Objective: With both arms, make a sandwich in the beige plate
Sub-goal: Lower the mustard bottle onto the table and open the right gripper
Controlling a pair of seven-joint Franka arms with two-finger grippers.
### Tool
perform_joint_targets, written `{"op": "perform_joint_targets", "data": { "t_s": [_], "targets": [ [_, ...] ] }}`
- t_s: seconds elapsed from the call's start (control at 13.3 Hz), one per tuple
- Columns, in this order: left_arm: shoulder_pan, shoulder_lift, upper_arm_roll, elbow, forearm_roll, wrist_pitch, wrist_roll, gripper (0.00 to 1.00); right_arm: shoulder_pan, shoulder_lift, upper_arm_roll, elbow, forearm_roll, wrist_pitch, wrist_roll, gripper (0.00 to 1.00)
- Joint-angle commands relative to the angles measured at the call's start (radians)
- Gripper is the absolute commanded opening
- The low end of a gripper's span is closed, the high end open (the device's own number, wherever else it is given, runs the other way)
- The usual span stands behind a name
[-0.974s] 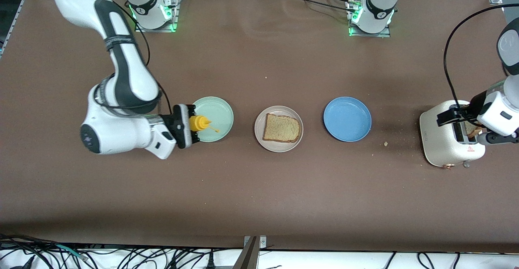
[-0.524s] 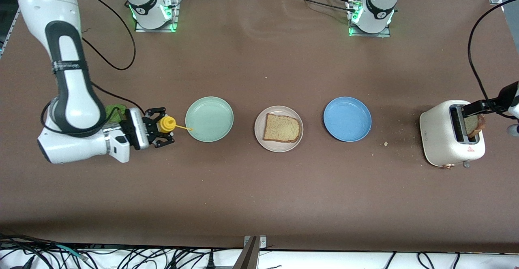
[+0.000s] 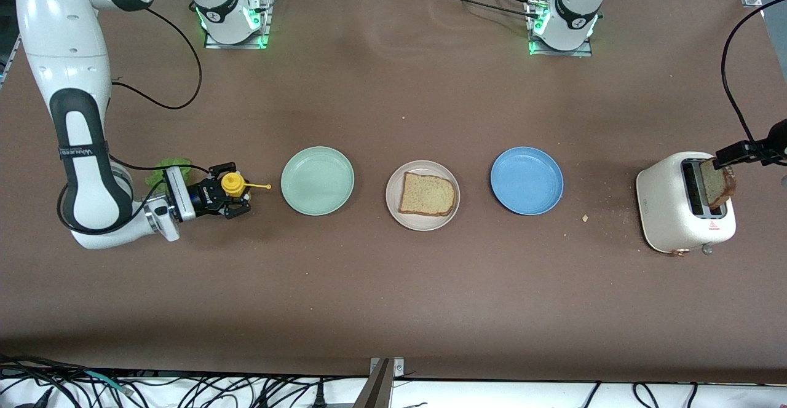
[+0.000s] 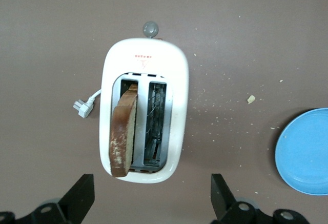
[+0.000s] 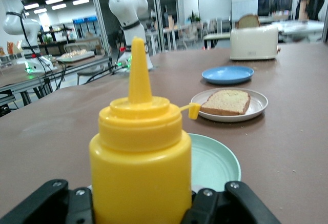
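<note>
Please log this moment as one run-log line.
right gripper: shut on yellow squeeze bottle beside mint plate | left gripper: open over toaster | beige plate: one bread slice

A mint green plate [image 3: 317, 180], a blue plate [image 3: 527, 180] and a white toaster [image 3: 684, 210] are shown on the brown worktop [image 3: 393, 297], with a yellow squeeze bottle held above it.

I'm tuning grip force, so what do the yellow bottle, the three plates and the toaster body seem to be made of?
The yellow bottle: likely soft squeezable plastic, smooth with a dull sheen. The mint green plate, beige plate and blue plate: probably matte plastic or melamine, with even colour and no glaze glare, though ceramic can't be ruled out. The toaster: glossy cream shell, painted metal or plastic, unclear which.
</note>
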Motion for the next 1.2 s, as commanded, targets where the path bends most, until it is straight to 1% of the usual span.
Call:
{"op": "perform_joint_targets", "data": {
  "t_s": [0.0,0.07,0.22,0.3,0.45,0.6,0.67,0.75,0.82,0.97,1.05,1.12],
  "targets": [
    [0.048,-0.055,-0.014,-0.099,0.027,0.104,0.071,1.0,-0.035,0.023,0.017,-0.031,0.045,-0.043,-0.087,0.0],
    [0.056,-0.053,-0.014,-0.119,0.026,0.127,0.072,1.0,-0.041,0.037,0.017,-0.041,0.055,-0.047,-0.124,0.0],
    [0.065,-0.052,-0.014,-0.162,0.026,0.196,0.072,1.0,-0.055,0.053,0.016,-0.043,0.057,-0.072,-0.139,0.0],
    [0.065,-0.039,-0.014,-0.175,0.026,0.226,0.072,1.0,-0.062,0.053,0.017,-0.061,0.057,-0.073,-0.147,0.0],
    [0.065,-0.007,-0.014,-0.177,0.015,0.268,0.072,1.0,-0.064,0.054,0.017,-0.098,0.059,-0.072,-0.185,0.0],
    [0.074,0.023,-0.014,-0.179,0.015,0.303,0.074,1.0,-0.064,0.054,0.016,-0.101,0.057,-0.073,-0.193,0.0],
    [0.082,0.037,-0.014,-0.177,0.015,0.307,0.075,1.0,-0.062,0.054,0.016,-0.1,0.056,-0.072,-0.194,0.22],
    [0.083,0.048,-0.015,-0.177,0.015,0.311,0.083,1.0,-0.062,0.053,0.016,-0.1,0.056,-0.072,-0.194,0.53],
    [0.088,0.053,-0.015,-0.177,0.014,0.311,0.092,1.0,-0.064,0.053,0.016,-0.095,0.053,-0.072,-0.194,0.99],
    [0.09,0.065,-0.015,-0.179,0.014,0.316,0.097,1.0,-0.062,0.045,0.011,-0.089,0.028,-0.069,-0.185,1.0],
    [0.088,0.071,-0.014,-0.177,0.014,0.31,0.107,0.94,-0.064,0.045,0.011,-0.089,0.011,-0.069,-0.184,1.0],
    [0.09,0.082,-0.014,-0.179,0.012,0.301,0.133,0.75,-0.067,0.046,0.008,-0.088,0.002,-0.066,-0.185,1.0]
  ]
}}
